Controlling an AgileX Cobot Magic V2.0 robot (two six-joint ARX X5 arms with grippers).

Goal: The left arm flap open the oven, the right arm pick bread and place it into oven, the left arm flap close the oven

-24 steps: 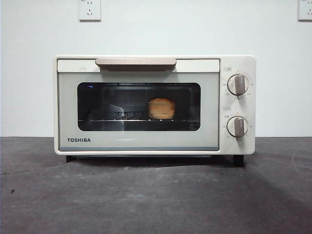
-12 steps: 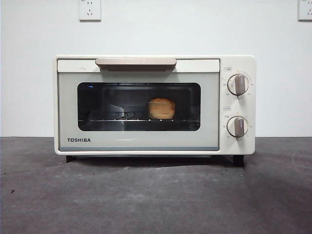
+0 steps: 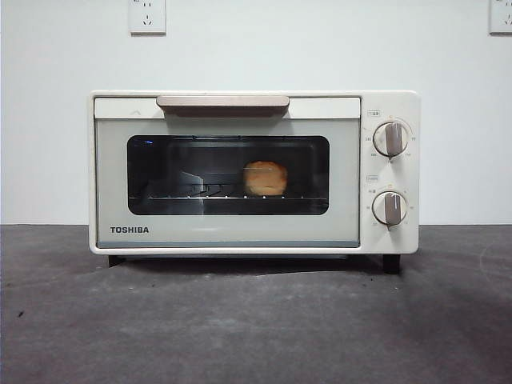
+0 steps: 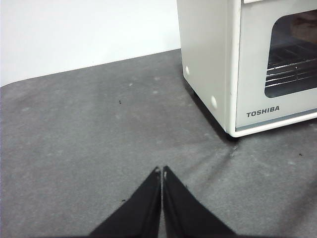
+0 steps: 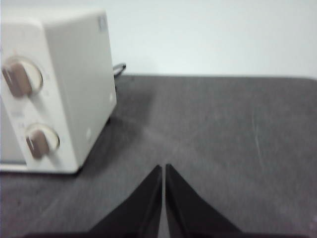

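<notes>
Front level; wrists flank oven (image 3: 254,172)

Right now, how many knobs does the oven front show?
2: upper knob and lower knob, stacked on the oven panel right of the shut door; none look hidden.

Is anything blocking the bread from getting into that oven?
No. The bread already sits on the wire rack inside the oven, behind its shut glass door. The left gripper waits and the right gripper moves down, both apart, shut, holding nothing.

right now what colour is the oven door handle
Tan, a light brown bar handle on the cream-white oven; clearest in the front view.
</notes>
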